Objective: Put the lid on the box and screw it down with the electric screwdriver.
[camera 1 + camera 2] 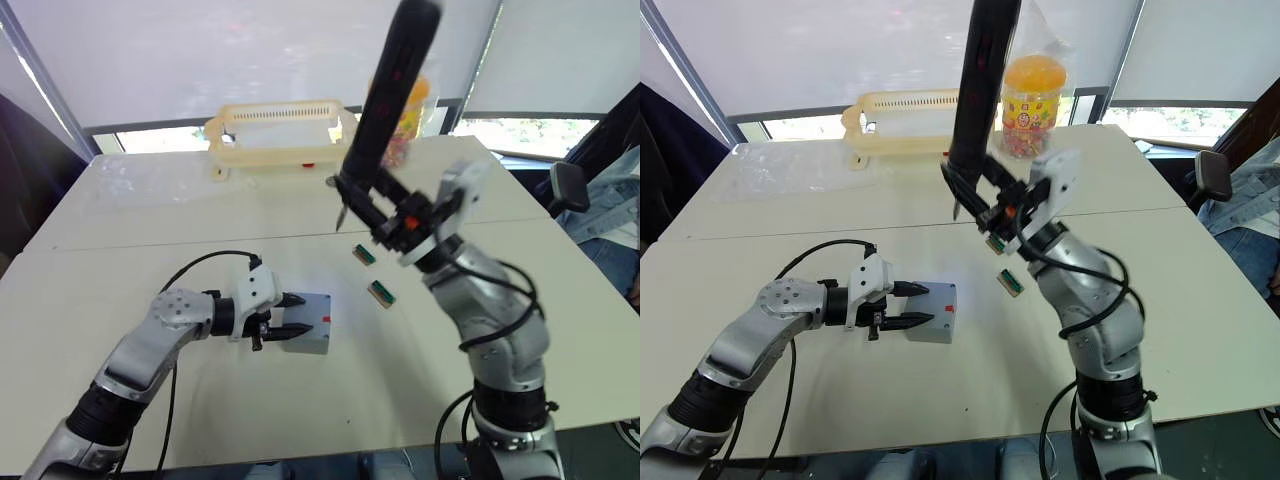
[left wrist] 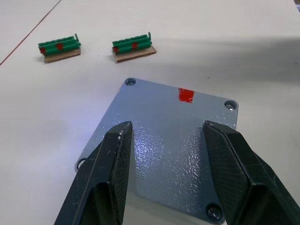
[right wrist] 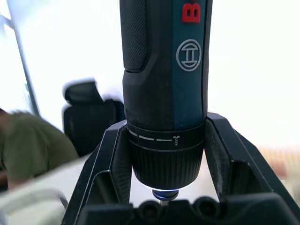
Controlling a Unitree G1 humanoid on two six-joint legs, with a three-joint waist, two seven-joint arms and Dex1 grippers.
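The grey box (image 1: 312,340) stands on the white table in front of me. The flat grey lid (image 2: 173,140) lies on top of it, with a screw hole in each corner and a small red mark near one edge. My left gripper (image 1: 300,317) is open, its two black fingers (image 2: 115,173) spread low over the lid's near side. My right gripper (image 1: 378,200) is shut on the electric screwdriver (image 1: 395,80), a long black tool with a red label. It is held high and tilted over the table's middle, its thin bit (image 1: 341,213) pointing down, well away from the box.
Two small green terminal blocks (image 1: 364,254) (image 1: 381,293) lie to the right of the box. A cream plastic basket (image 1: 280,130) and a jar of sweets (image 1: 1030,105) stand at the back. A person's sleeve (image 1: 615,200) shows at the right edge.
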